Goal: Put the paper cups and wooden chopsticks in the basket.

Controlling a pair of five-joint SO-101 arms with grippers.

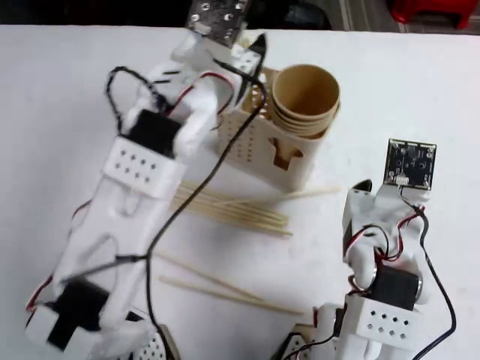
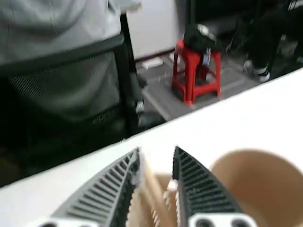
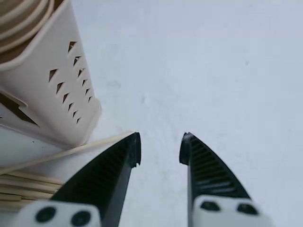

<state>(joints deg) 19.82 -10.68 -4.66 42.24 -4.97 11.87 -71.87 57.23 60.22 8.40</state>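
**A:** State of the left gripper [image 2: 156, 153]?

**B:** Jaws narrow. A chopstick bundle [image 2: 150, 194] sits between the toothed pads, but the jaws are not closed on it. The gripper stands above the basket [image 1: 262, 150], over the compartment on the side away from the cups.

**A:** Where are the paper cups [image 1: 306, 94] relative to those jaws?

**B:** Just beside them, off the outer face of one jaw. The cups are nested in a stack, upright, inside the basket's other compartment.

**A:** State of the right gripper [image 3: 161, 142]?

**B:** Jaws wide apart with nothing between them. The tips hang over bare table [image 3: 213, 71].

**A:** What lies near the right jaws?

**B:** The basket is ahead of the tips and off to the side nearer the other arm, apart from them. The loose chopsticks [image 1: 232, 210] lie flat on the table in a fanned group on that same side. One stick's end reaches close to the tip of the nearer jaw. Whether it touches I cannot tell.

**A:** Any further task items?

**B:** Two separate sticks [image 1: 225, 289] lie on the table farther back, behind the right jaws and between the two arms.
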